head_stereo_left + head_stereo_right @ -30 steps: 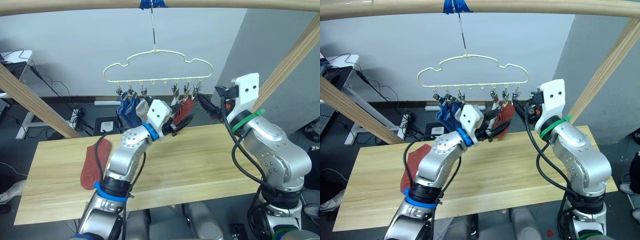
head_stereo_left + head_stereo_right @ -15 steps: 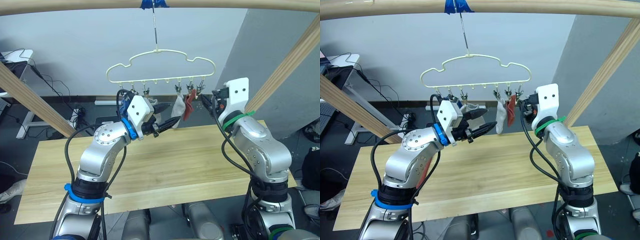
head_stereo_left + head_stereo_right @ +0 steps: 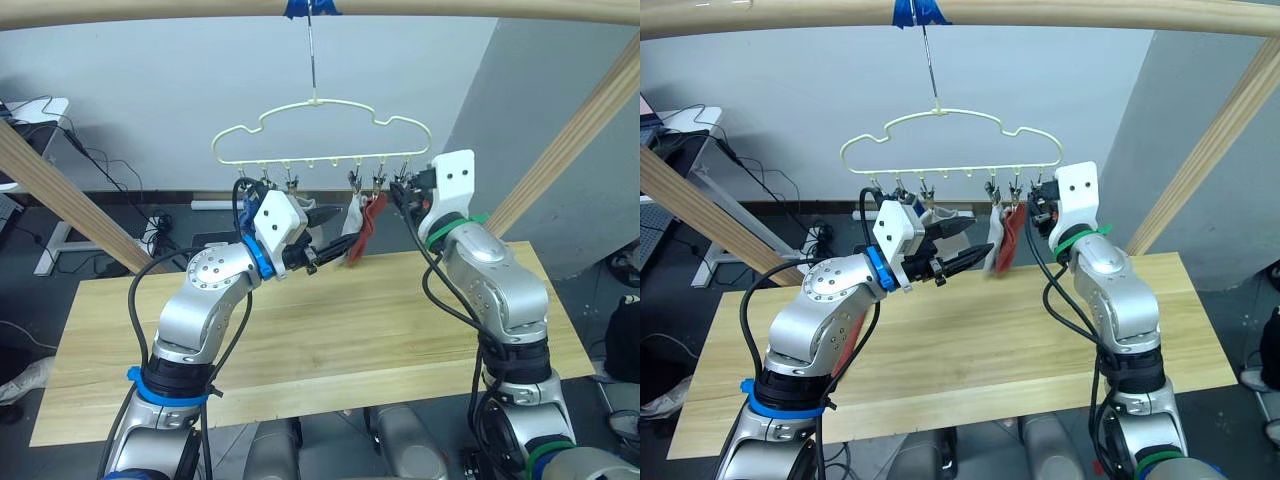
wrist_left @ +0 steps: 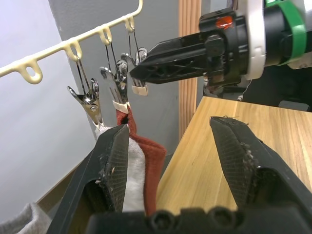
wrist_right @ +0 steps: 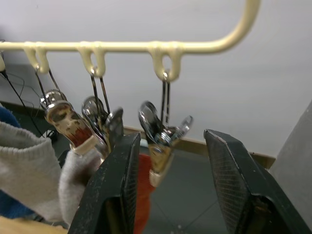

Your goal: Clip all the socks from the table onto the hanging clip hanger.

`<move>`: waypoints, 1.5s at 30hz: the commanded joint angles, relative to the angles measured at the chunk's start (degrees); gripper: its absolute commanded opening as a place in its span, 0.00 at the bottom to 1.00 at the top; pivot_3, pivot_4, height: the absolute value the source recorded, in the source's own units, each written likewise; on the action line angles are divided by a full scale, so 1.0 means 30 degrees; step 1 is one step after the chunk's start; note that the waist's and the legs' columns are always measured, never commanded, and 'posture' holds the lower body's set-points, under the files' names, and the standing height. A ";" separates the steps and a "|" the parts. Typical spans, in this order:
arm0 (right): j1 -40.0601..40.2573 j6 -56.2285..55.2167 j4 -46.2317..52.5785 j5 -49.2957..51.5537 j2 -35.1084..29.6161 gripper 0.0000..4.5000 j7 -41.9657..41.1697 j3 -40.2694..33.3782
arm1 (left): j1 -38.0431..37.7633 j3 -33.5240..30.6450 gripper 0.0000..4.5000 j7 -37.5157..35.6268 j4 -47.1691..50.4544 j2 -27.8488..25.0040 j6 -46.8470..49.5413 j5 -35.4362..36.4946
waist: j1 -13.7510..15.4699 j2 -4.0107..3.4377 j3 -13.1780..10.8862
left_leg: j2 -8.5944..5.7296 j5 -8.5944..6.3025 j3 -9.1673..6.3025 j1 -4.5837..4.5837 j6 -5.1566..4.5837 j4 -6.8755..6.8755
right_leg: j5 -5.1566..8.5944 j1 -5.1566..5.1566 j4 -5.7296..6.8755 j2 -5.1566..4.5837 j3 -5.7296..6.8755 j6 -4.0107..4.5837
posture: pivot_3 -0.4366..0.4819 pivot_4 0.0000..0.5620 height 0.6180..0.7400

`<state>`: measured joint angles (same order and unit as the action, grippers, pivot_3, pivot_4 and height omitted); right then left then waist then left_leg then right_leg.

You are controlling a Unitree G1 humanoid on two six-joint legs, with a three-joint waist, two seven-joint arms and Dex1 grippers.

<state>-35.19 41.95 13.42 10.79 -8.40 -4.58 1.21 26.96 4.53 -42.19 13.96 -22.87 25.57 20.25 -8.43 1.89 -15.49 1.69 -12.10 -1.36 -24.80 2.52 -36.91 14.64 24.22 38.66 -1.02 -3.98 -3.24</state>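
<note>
Both grippers, left [image 4: 170, 161] and right [image 5: 168, 180], gape beside clip hanger [image 3: 320, 130]; no writing legible

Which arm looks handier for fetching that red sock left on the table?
Left. The red sock lies on the table's left part, just below the left arm, and the left gripper is open and empty. The right gripper is up at the hanger's end clips.

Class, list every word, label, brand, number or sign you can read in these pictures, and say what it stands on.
None: no readable text appears on the clip hanger, the socks, the table, the left hand or the right hand.
</note>
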 commanded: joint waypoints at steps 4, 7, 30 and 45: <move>-0.0723 -0.1208 -0.0290 -0.0600 0.0803 0.48 0.0782 -0.0235 | 0.0226 -0.0060 0.65 -0.0079 0.0495 -0.0106 -0.0550 0.0002 | 0.0047 -0.0002 0.0001 | 0.0000 0.0000 0.0003 0.0000 0.0000 -0.0005 | -0.0001 0.0001 0.0006 -0.0001 -0.0002 0.0002 | 0.28 0.36 1.00; -0.0799 -0.1427 -0.0499 -0.0843 0.1195 0.48 0.1257 -0.0273 | 0.0114 -0.0089 0.65 -0.0093 0.0455 -0.0113 -0.0692 -0.0032 | 0.0048 -0.0007 0.0010 | 0.0000 0.0001 -0.0001 0.0000 0.0002 -0.0008 | -0.0002 0.0003 0.0021 -0.0001 0.0003 0.0003 | 0.26 0.35 1.00; -0.1027 -0.1751 -0.0987 -0.1589 0.2393 0.48 0.2038 -0.0388 | 0.0029 -0.0122 0.65 -0.0305 -0.0194 -0.0247 -0.1515 -0.0344 | 0.0012 -0.0004 0.0063 | -0.0003 0.0003 -0.0003 0.0003 0.0005 -0.0030 | -0.0006 0.0010 0.0077 -0.0004 0.0002 0.0009 | 0.27 0.34 1.00; -0.0841 -0.1504 -0.0525 -0.1952 0.3340 0.48 0.3223 -0.0374 | 0.0101 -0.0023 0.65 -0.0338 -0.0318 -0.0206 -0.1610 -0.0478 | -0.0001 -0.0007 0.0079 | -0.0003 0.0004 -0.0004 0.0006 0.0005 -0.0037 | -0.0008 0.0010 0.0094 -0.0005 0.0003 0.0012 | 0.26 0.32 1.00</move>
<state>-37.15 38.09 8.95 5.59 1.25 4.57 -0.08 26.97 4.54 -43.17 12.13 -23.36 21.98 18.89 -8.44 1.87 -15.25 1.68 -12.09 -1.37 -24.78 2.53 -37.02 14.62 24.25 38.94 -1.04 -3.97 -3.21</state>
